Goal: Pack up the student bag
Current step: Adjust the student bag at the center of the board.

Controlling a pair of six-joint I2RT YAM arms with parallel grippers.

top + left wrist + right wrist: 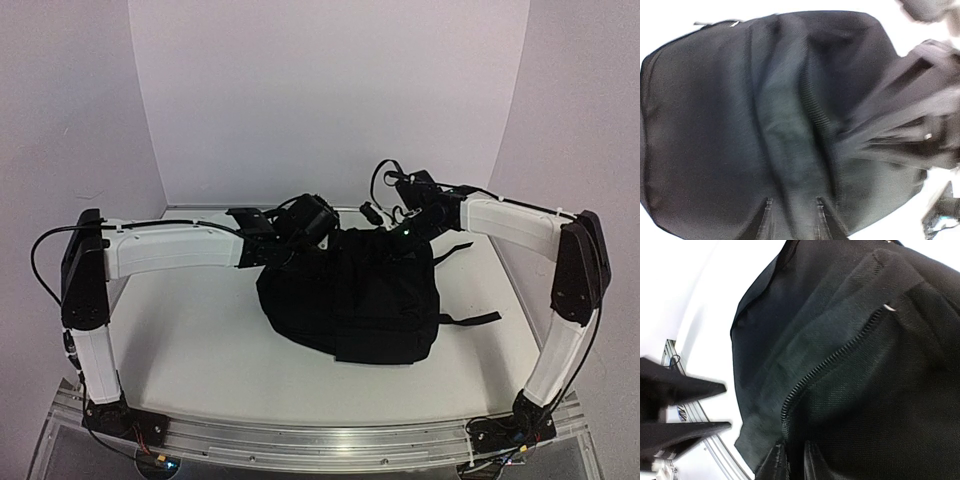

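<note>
The student bag (350,300), black soft fabric, lies in the middle of the white table with its straps trailing right. My left gripper (300,238) is at the bag's top left edge. In the left wrist view its fingers (768,220) flank a raised fold of the bag (790,125), closed in on it. My right gripper (405,228) is at the bag's top right. In the right wrist view the right gripper (794,462) has its jaws nearly together. They pinch the bag's seam where the zip (830,360) ends.
A webbing strap (470,320) lies on the table to the bag's right. An aluminium rail (320,445) runs along the near edge between the arm bases. White walls close the back and sides. Blurred dark arm parts (920,115) show right of the bag.
</note>
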